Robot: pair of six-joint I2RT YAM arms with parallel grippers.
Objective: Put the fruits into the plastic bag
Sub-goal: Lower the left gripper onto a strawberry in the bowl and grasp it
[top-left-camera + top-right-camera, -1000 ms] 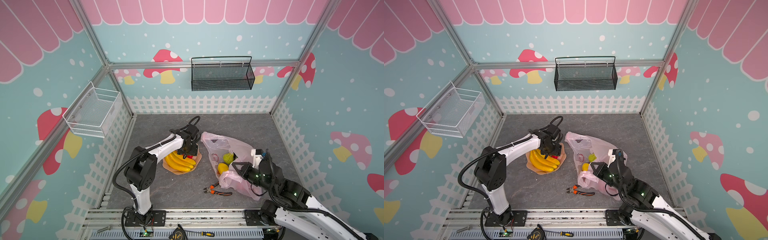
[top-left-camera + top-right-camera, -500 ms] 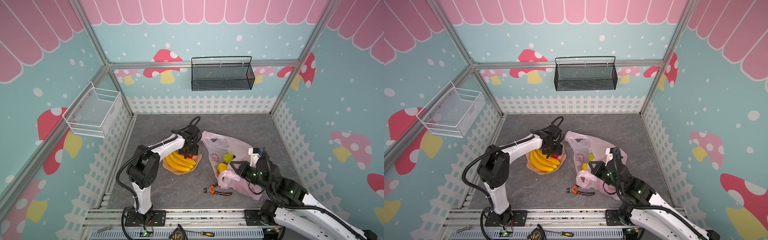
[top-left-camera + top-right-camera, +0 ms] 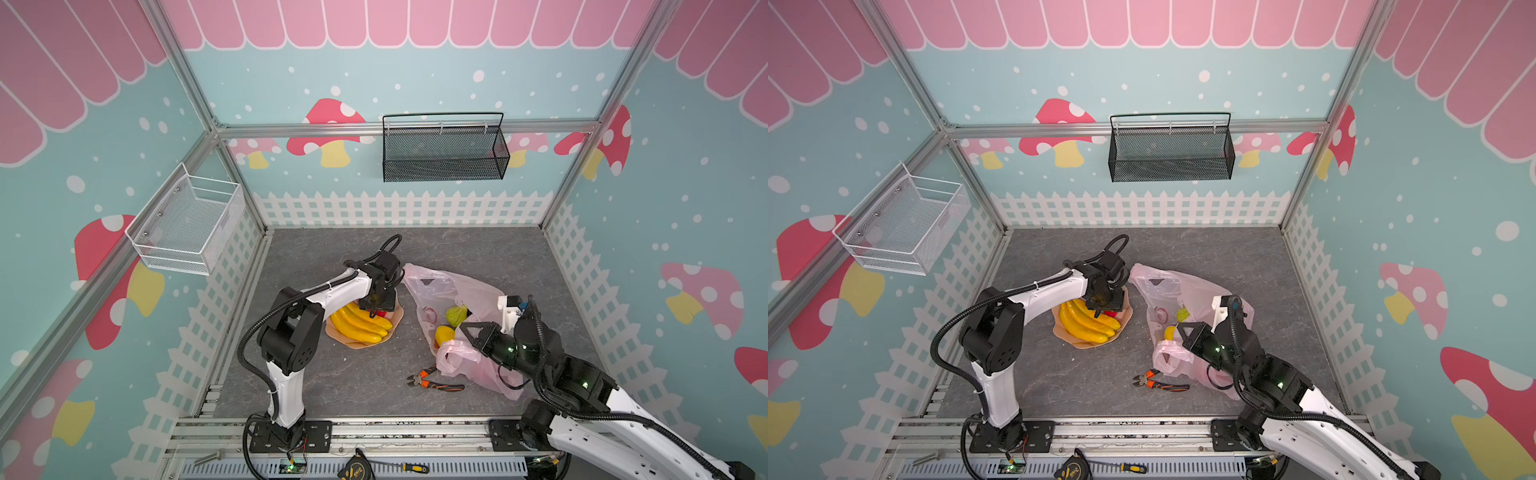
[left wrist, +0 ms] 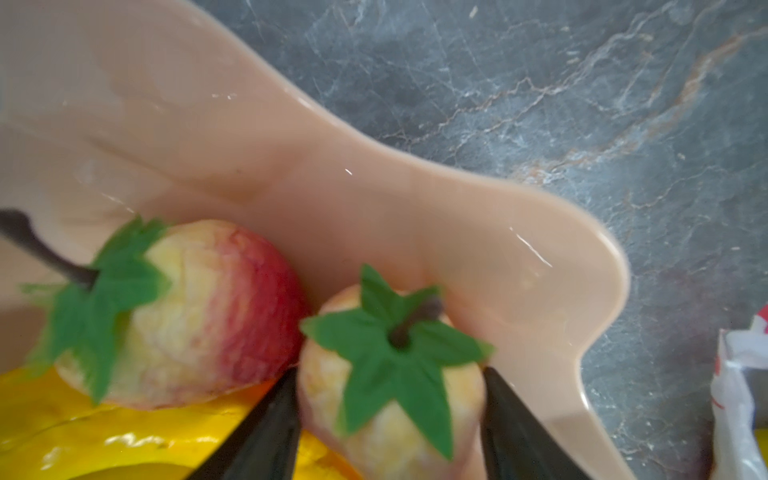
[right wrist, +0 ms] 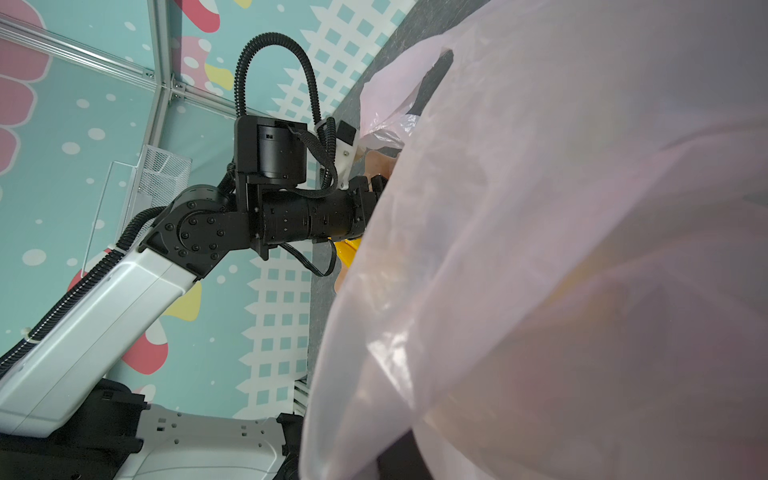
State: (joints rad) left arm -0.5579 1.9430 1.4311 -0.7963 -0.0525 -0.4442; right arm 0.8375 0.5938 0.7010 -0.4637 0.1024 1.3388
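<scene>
Narrowed since a second ago, left pincer (image 4: pixel 388 372) now pinches one small yellow-pink leafy toy fruit (image 4: pixel 390 419) by both sides, close inside the rim of one peach-coloured wavy plastic plate (image 4: pixel 374 187). Touching it: one larger red-and-yellow leafy toy fruit (image 4: pixel 199 316); alongside, one yellow toy banana bunch (image 3: pixel 359 326). Bare grey marbled counter (image 3: pixel 411 328) between plate and bag, free to cross. Rightward, one thin translucent pink plastic bag (image 3: pixel 457 286), mouth gaping plateward, holding one bumpy green toy fruit (image 3: pixel 456 314) and one yellow toy lemon (image 3: pixel 444 333). Right pincer (image 3: pixel 462 329) pressed together on its rim. Near the bag's front edge, one pair of orange-handled pliers (image 3: pixel 436 382).
</scene>
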